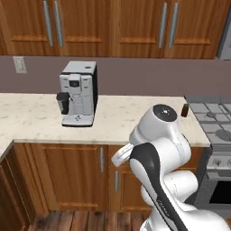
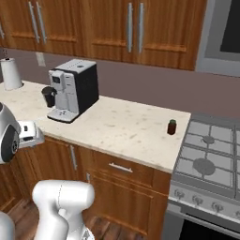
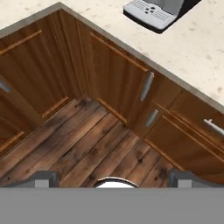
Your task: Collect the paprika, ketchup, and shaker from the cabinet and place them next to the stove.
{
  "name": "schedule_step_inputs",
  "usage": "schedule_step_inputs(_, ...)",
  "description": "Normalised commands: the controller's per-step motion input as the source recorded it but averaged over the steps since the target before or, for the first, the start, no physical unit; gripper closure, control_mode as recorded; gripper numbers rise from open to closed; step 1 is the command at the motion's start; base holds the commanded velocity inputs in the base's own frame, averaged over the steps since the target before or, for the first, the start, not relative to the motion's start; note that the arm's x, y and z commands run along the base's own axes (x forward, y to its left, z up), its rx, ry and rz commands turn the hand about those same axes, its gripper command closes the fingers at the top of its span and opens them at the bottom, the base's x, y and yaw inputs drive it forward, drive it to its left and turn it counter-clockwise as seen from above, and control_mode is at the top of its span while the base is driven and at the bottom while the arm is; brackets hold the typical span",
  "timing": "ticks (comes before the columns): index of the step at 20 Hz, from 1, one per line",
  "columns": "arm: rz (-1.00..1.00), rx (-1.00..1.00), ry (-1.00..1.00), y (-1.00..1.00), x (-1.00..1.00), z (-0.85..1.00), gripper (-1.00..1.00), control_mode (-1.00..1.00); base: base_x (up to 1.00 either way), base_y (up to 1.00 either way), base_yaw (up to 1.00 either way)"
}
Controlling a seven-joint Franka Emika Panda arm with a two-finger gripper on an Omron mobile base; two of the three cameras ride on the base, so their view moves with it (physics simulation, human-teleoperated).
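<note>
Paprika, a small dark-red green-lidded jar (image 2: 172, 126), is already set on the speckled worktop (image 2: 117, 126) beside the grey stove (image 2: 211, 159); the tool (image 3: 113, 177), spread and empty, should be raised toward the cabinet.

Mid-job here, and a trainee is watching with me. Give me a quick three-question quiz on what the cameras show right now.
1. True or false: the paprika stands on the counter beside the stove.
2. Multiple choice: what sits left of the paprika on the counter? A) toaster B) coffee machine C) kettle
3. Fill in: the gripper holds ____ between its fingertips.

Key: 1 true; 2 B; 3 nothing, with wooden floor beyond it.
</note>
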Motion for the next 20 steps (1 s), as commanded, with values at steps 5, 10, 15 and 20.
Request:
schedule_step_inputs(5,0.0,0.0,0.0,0.0,0.0,0.0,-1.0,1.0,-0.27,0.28,0.51)
schedule_step_inputs(10,0.0,0.0,0.0,0.0,0.0,0.0,-1.0,1.0,-0.11,0.0,0.58)
schedule_step_inputs(15,0.0,0.0,0.0,0.0,0.0,0.0,-1.0,1.0,-0.01,0.13,0.59)
schedule_step_inputs(20,0.0,0.0,0.0,0.0,0.0,0.0,-1.0,1.0,0.0,0.19,0.6)
